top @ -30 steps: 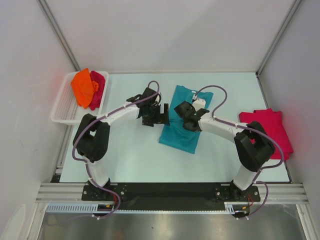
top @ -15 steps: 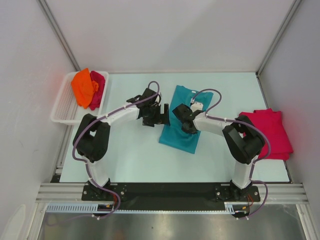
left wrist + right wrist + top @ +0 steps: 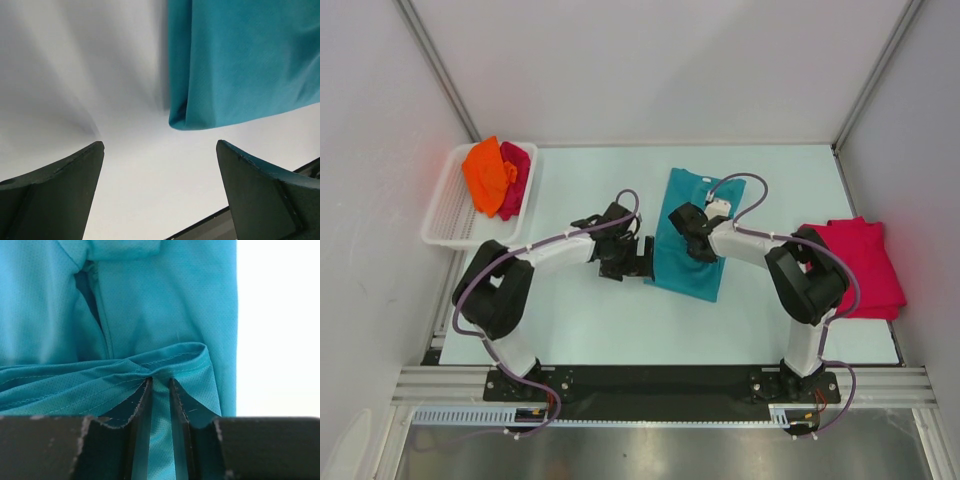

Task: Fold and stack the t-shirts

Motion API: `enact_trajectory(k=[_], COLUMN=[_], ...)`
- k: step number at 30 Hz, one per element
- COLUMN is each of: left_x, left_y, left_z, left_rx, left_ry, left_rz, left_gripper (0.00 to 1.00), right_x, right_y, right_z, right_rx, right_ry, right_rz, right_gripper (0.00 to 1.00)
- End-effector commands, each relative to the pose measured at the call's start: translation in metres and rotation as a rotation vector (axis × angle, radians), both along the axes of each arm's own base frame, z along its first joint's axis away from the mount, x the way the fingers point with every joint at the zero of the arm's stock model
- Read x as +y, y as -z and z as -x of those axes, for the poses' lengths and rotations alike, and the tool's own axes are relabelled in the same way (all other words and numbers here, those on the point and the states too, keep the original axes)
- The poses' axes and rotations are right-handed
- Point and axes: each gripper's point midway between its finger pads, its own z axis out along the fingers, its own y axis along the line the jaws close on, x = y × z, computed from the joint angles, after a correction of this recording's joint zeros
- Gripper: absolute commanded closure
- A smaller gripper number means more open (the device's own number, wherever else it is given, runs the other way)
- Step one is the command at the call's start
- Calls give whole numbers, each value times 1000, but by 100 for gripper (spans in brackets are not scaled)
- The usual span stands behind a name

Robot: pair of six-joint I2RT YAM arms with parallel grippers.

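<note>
A teal t-shirt point(image 3: 692, 272) lies partly folded in the middle of the table. My right gripper point(image 3: 686, 224) rests right of its middle, shut on a bunched hem of the teal t-shirt point(image 3: 165, 300); the right gripper point(image 3: 161, 381) pinches the cloth between its fingertips. At the shirt's near left corner my left gripper point(image 3: 644, 262) stands wide open. In the left wrist view the left gripper point(image 3: 160, 147) holds nothing, and the teal t-shirt point(image 3: 240, 65) corner lies just beyond its fingers. An orange t-shirt point(image 3: 485, 172) and a crimson-pink t-shirt point(image 3: 517, 178) sit in the basket. Another crimson-pink t-shirt point(image 3: 865, 262) lies at the right.
The white slatted basket point(image 3: 444, 218) stands at the far left of the table. The table's black front rail point(image 3: 650, 385) carries both arm bases. Grey walls close in the left, back and right sides.
My left gripper has dropped toward the near left corner of the teal t-shirt. The right arm has swung left, its gripper closing slightly on the hem, and the shirt's near edge has shifted right.
</note>
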Motion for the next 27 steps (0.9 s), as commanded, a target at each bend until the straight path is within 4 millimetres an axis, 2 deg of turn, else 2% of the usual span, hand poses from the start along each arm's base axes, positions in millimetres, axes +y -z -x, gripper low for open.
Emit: enact_trajectory(k=[1,7,11,14,18,24,27], left_x=[-7,-14,-20,-25,-32,-37,-38], left_y=[-14,-16,-17,-16,-12,-1,1], left_z=[2,3,4,4,7,14,15], left_rx=[-43,-54,-62,-63,-54,-36,-33], left_ry=[-8,6,12,19,29,39,39], left_rz=[53,62,74,82,87,90,89], left_gripper=[0,1,1,0,1,0,1], right_x=[-7,-15,-27,-35,-41,-31,-30], right_y=[-36,-74,-85,-80,-59,-34,-28], right_z=[-3,13,27,42,65,95,101], right_rx=[-82,-137,-139,-108,-46,25,41], right_ry=[22,41,54,60,55,31,29], right_rz=[37,42,51,52,56,56,57], right_gripper=[75,69,66,66,66,66,66])
